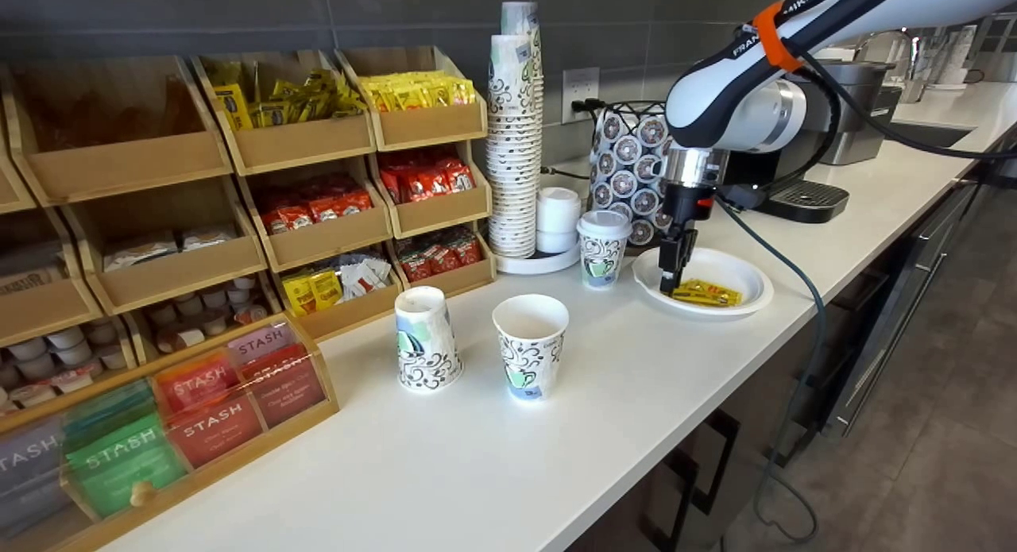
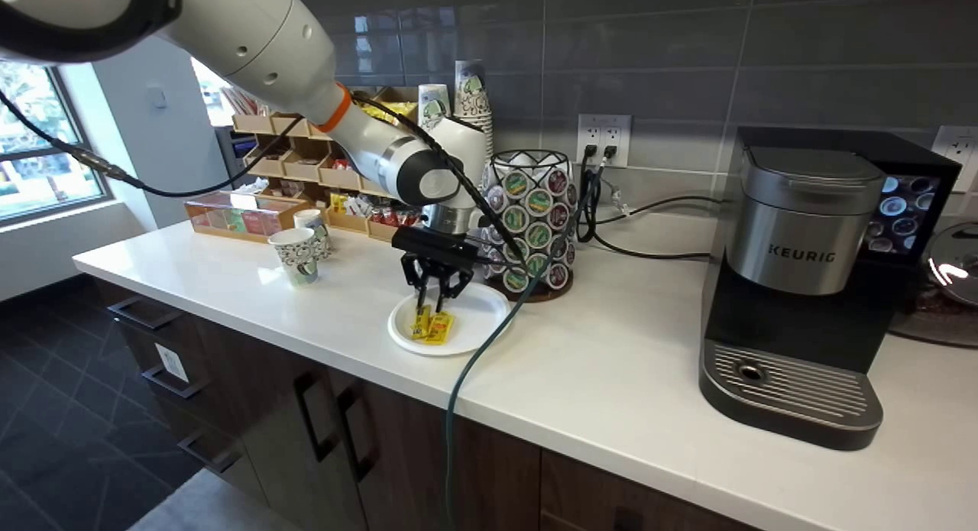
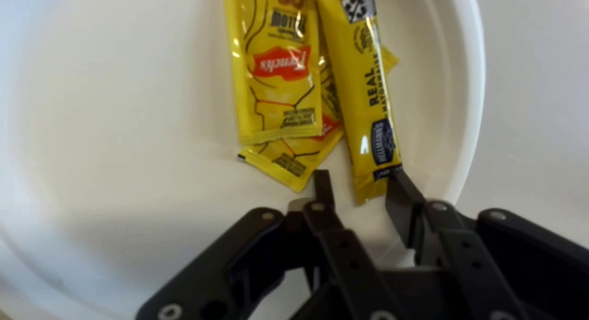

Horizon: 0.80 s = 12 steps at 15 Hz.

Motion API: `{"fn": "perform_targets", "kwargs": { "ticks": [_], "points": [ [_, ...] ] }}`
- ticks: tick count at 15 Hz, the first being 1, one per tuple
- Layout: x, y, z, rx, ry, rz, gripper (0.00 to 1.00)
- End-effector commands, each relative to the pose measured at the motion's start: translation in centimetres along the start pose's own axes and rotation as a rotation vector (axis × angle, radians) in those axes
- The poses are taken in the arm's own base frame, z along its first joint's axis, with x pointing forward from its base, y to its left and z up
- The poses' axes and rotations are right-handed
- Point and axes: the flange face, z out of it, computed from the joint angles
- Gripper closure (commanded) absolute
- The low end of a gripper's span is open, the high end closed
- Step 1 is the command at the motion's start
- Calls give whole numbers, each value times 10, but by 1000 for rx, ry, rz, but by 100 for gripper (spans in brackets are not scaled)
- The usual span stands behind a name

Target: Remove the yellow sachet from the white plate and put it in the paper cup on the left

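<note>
So the black two-fingered gripper (image 3: 361, 185) hangs low over the round, shallow white plate (image 3: 115, 103), and its fingers are apart with a middling gap between them. The bottom end of a slim yellow Hellmann's mayonnaise sachet (image 3: 363, 94) lines up with that gap, closer to the right-hand finger in the wrist view (honestly can't tell if they touch). Beyond the fingertips and a bit to the left there's a flat, rectangular, glossy yellow French's sachet (image 3: 278, 90). A second, skewed yellow sachet (image 3: 297, 161) with matching print lies partly under both, one corner just beside the left-hand fingertip. All three are on the plate, and I can't say which yellow one the task means.

In both exterior views two cups are well off to the left of the fingers: an upright white paper cup (image 1: 532, 365) with a swirly print, and near it a similarly printed, upside-down white paper cup (image 1: 429, 353). There's also a lidded white paper cup (image 1: 601, 258) in an exterior view, closer to the fingers than those two. Behind the fingers stands a round, black wire rack of coffee pods (image 2: 539, 206).
</note>
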Motion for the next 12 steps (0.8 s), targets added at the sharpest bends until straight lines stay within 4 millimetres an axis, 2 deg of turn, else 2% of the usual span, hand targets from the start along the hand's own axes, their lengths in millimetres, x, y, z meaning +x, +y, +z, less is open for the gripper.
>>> {"fn": "perform_targets", "kwargs": {
  "ticks": [1,6,7,9,12],
  "points": [
    [2,3,5,54,-26,-18,68],
    [1,0,7,80,-53,-19,82],
    [1,-1,8,82,-59,-22,90],
    [0,-2,8,87,-72,-27,83],
    [0,-3,8,90,-77,-34,86]
  ]
}}
